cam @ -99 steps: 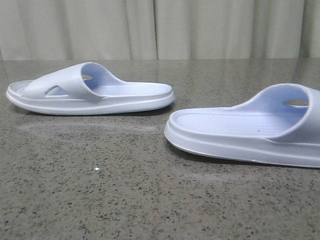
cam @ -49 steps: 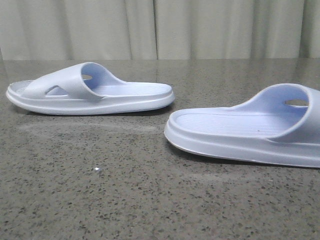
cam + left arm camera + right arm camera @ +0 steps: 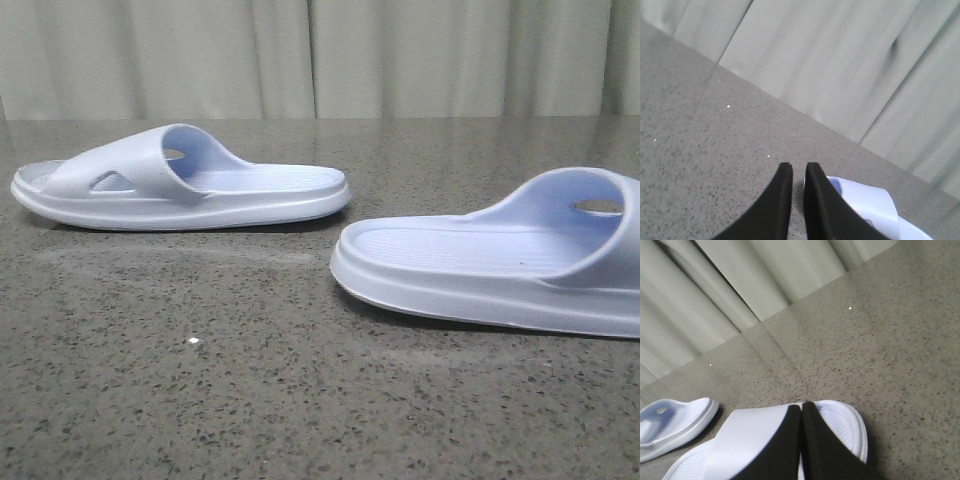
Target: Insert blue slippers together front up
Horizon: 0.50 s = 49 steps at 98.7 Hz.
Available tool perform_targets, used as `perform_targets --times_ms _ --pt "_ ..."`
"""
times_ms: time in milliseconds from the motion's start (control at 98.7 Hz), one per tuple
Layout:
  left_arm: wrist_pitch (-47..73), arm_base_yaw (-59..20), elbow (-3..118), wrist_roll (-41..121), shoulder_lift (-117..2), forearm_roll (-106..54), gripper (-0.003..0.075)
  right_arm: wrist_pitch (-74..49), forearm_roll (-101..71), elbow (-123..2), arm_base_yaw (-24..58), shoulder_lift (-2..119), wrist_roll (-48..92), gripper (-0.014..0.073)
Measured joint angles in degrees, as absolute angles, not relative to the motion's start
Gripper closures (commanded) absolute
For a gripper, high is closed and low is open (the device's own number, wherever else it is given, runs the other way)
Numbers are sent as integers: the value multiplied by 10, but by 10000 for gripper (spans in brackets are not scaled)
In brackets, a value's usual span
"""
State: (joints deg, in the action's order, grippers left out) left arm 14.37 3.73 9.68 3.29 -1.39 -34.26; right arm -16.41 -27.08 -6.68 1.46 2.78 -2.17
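Note:
Two pale blue slippers lie sole-down on the table, apart from each other. The left slipper is further back; the right slipper is nearer and partly cut off by the frame edge. Neither gripper shows in the front view. My left gripper is almost closed, with a thin slit between the fingers and nothing in it, and a slipper's strap lies just beside it. My right gripper is shut and empty, right over the strap of the right slipper. The other slipper lies beyond it.
The slippers rest on a dark speckled stone table. A pale pleated curtain hangs along its far edge. A small bright speck lies on the table in front of the left slipper.
The right slipper has shifted very slightly to the right in the front view. The left slipper looks unchanged.

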Motion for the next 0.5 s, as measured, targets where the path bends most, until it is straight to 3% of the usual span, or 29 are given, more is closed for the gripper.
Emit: perform_targets --times_ms 253,405,496 --pt "321 37 265 146 -170 -272 705 -315 -173 -221 15 204 -22 672" --pt "351 37 297 170 -226 -272 704 -376 -137 -280 15 279 -17 669" --pt "364 37 299 172 -237 -276 704 -401 -134 -297 15 290 -6 601"
